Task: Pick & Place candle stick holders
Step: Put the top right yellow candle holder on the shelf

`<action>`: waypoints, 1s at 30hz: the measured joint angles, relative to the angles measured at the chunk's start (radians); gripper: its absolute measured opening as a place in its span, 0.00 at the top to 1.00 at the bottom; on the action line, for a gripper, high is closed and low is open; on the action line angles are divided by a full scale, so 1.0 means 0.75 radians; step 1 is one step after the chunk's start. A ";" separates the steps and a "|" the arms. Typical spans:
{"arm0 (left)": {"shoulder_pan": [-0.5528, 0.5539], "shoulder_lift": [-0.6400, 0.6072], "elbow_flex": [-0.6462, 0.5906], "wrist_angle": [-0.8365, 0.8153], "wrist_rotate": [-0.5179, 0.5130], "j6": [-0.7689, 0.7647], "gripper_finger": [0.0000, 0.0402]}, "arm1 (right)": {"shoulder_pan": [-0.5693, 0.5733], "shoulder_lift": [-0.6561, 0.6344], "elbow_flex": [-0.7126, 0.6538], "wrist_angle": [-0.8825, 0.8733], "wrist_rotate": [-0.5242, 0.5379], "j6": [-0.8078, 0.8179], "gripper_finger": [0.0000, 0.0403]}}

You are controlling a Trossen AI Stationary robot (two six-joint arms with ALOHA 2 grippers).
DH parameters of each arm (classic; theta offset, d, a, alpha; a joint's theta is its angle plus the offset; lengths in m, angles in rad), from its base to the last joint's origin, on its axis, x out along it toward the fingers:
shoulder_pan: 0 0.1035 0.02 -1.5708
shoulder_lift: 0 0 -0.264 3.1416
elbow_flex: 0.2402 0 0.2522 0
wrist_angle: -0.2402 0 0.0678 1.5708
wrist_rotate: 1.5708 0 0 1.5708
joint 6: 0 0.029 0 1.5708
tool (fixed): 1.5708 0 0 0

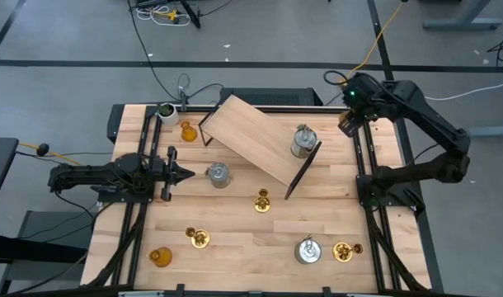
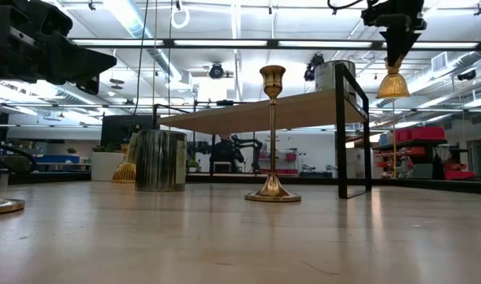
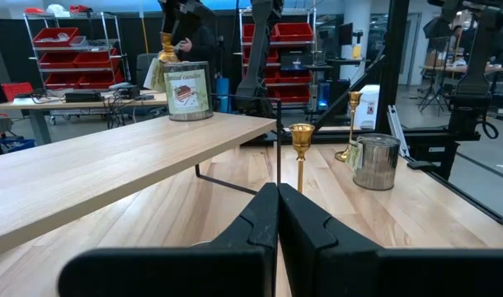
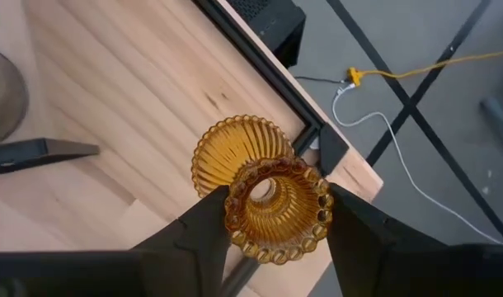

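Amber glass candle holder [image 4: 272, 206] hangs pinched between the fingers of my right gripper [image 4: 272, 239], high over the far right corner of the table [image 1: 235, 247], near the raised wooden shelf [image 1: 256, 136] where one silver-grey cylinder [image 1: 302, 142] already stands. To place it well I judge I should keep it upright, carry it level over the shelf board, and lower it onto a bare patch well apart from that cylinder before letting go. My right arm is folded, wrist pointing down; my left gripper [image 1: 185, 173] waits closed and empty at the table's left side.
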 joint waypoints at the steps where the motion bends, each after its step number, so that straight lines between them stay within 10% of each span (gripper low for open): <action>1: 0.000 0.000 0.000 0.000 0.000 0.000 0.97 | 0.000 0.005 0.000 0.013 -0.001 -0.009 0.58; 30: 0.000 0.000 0.000 0.000 0.001 0.000 0.97 | 0.059 0.441 0.296 0.511 -0.284 -0.284 0.58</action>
